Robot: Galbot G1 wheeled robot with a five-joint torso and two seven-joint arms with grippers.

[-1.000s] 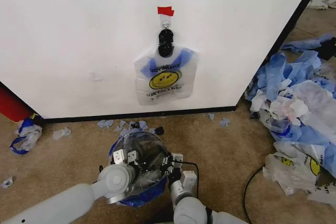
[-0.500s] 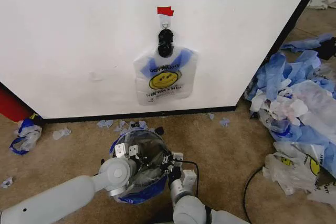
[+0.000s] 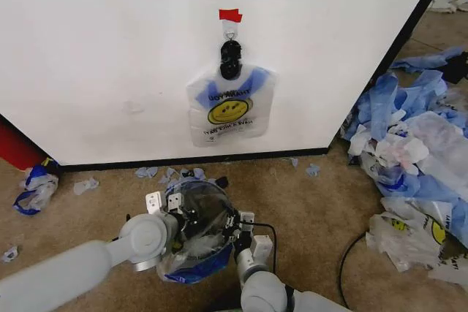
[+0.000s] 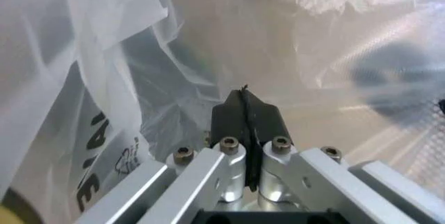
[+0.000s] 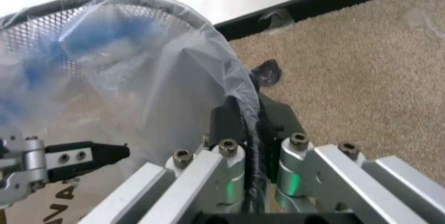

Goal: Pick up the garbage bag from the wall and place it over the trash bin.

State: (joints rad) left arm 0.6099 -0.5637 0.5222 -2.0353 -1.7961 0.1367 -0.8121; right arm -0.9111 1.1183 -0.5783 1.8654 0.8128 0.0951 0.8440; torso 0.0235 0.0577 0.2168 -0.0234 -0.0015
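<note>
Your left gripper [image 3: 165, 203] has its jaws pressed together inside the bag [image 3: 196, 233] that lines the bin [image 5: 41, 23]. Your right gripper [image 3: 245, 226] pinches the bag's edge and the mesh rim on the bin's right side. Another smiley bag [image 3: 229, 106] hangs from the clip [image 3: 231, 60] on the wall [image 3: 110, 49].

Right gripper [image 5: 251, 122] fingers apparently clamped on bag-covered trash bin [image 5: 41, 23] rim.

Bag [image 3: 229, 107] on my white wall [image 3: 110, 49]: translucent white, yellow smiley, blue handles. Red tape [image 3: 230, 14], black clip [image 3: 231, 58]. Black mesh bin [image 5: 41, 21] near my right gripper [image 5: 245, 117].
</note>
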